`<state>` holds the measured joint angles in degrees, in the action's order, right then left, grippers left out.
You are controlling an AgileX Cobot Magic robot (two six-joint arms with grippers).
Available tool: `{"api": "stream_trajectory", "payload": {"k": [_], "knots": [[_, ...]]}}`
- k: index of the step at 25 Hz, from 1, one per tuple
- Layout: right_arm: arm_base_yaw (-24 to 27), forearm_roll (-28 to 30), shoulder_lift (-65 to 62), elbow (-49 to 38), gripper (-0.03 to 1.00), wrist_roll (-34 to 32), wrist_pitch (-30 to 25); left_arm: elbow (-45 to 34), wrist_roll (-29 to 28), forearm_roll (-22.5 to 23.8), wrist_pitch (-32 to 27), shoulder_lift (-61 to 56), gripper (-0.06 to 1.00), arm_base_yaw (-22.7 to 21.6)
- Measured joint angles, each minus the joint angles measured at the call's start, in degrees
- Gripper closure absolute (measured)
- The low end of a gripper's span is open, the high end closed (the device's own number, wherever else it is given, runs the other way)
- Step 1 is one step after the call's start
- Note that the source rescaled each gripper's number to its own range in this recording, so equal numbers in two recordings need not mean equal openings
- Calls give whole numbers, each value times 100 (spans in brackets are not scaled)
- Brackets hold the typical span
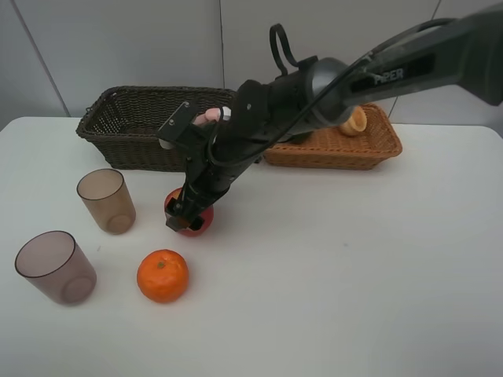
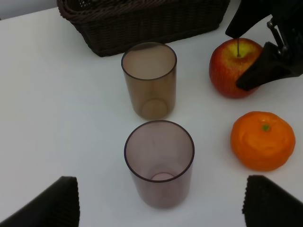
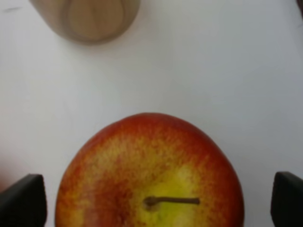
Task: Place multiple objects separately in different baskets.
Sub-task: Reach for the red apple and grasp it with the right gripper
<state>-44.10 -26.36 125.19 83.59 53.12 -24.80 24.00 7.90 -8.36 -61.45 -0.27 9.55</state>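
Observation:
A red apple (image 1: 198, 225) (image 2: 232, 71) (image 3: 149, 175) sits on the white table. My right gripper (image 1: 187, 214) (image 3: 151, 198) has reached across to the left and is open, with one finger on each side of the apple and small gaps to it. An orange (image 1: 163, 276) (image 2: 262, 140) lies just in front. Two translucent brownish cups (image 1: 106, 200) (image 1: 55, 267) stand upright at the left, also in the left wrist view (image 2: 149, 80) (image 2: 159, 163). My left gripper (image 2: 165, 210) is open and empty near the closer cup. The avocado and pump bottle are hidden.
The dark brown basket (image 1: 118, 126) (image 2: 142, 23) stands at the back left, with something pink (image 1: 208, 116) at its right end. The light orange-tan basket (image 1: 377, 149) stands at the back right and holds an orange cut fruit (image 1: 354, 122). The right arm spans across both baskets.

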Motion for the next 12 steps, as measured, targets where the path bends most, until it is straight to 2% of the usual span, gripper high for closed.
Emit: {"api": "stream_trajectory", "payload": {"k": [12], "knots": [[0,0,137,0,-3,0,86,0,0,0,0,0,0,0]]}}
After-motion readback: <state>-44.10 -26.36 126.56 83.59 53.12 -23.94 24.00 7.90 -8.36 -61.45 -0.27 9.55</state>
